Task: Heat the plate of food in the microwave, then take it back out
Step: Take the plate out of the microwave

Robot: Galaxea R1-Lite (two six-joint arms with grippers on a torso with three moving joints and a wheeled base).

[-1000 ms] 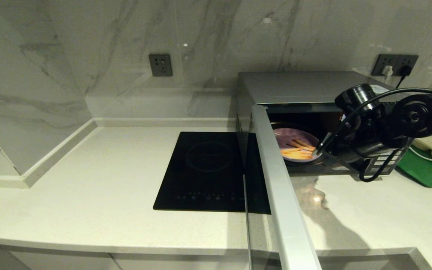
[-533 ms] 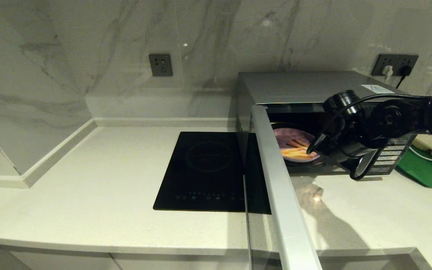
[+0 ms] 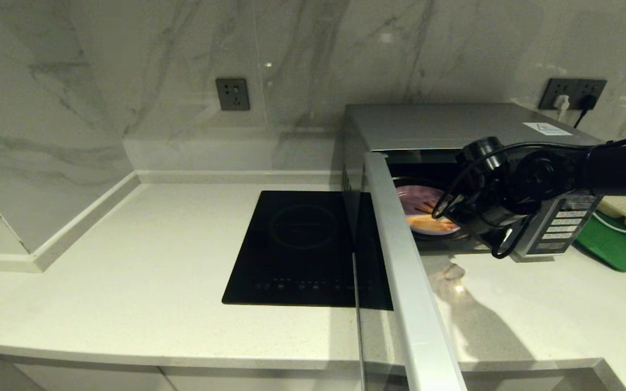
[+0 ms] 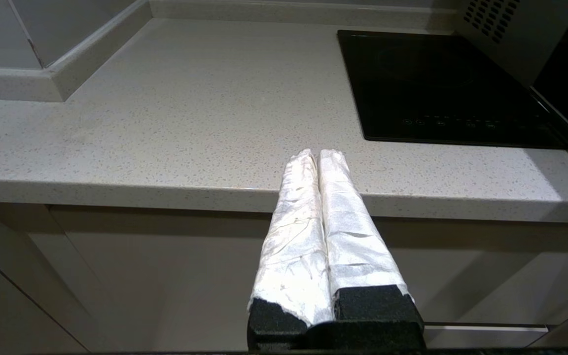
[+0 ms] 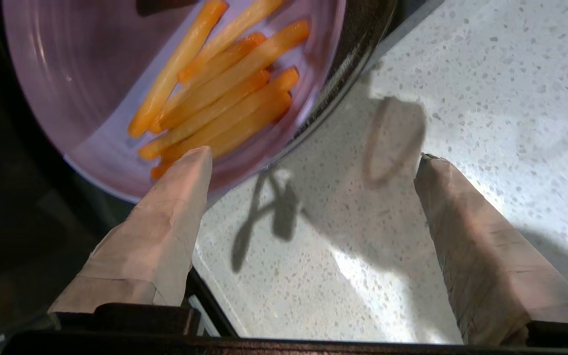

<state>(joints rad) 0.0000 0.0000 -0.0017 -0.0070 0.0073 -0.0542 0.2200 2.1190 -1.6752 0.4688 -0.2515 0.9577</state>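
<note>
One finger (image 5: 165, 217) of your right gripper (image 5: 313, 162) overlaps the near rim of the plate of food (image 5: 67, 88); its jaws are spread wide, holding nothing. The plate sits inside the open microwave (image 3: 454, 122), right of centre in the head view. Closing off-centre could tip the plate and spill fries, I judge. Your left gripper (image 4: 317, 158), pressed together and empty, is parked by the counter edge (image 4: 116, 187).

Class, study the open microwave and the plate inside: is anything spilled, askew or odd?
Nothing stands out. The plate of food sits flat inside the microwave, fries all on it, nothing spilled. The right gripper, fingers open, hovers at the plate's rim; the left gripper is parked at the counter edge.
</note>
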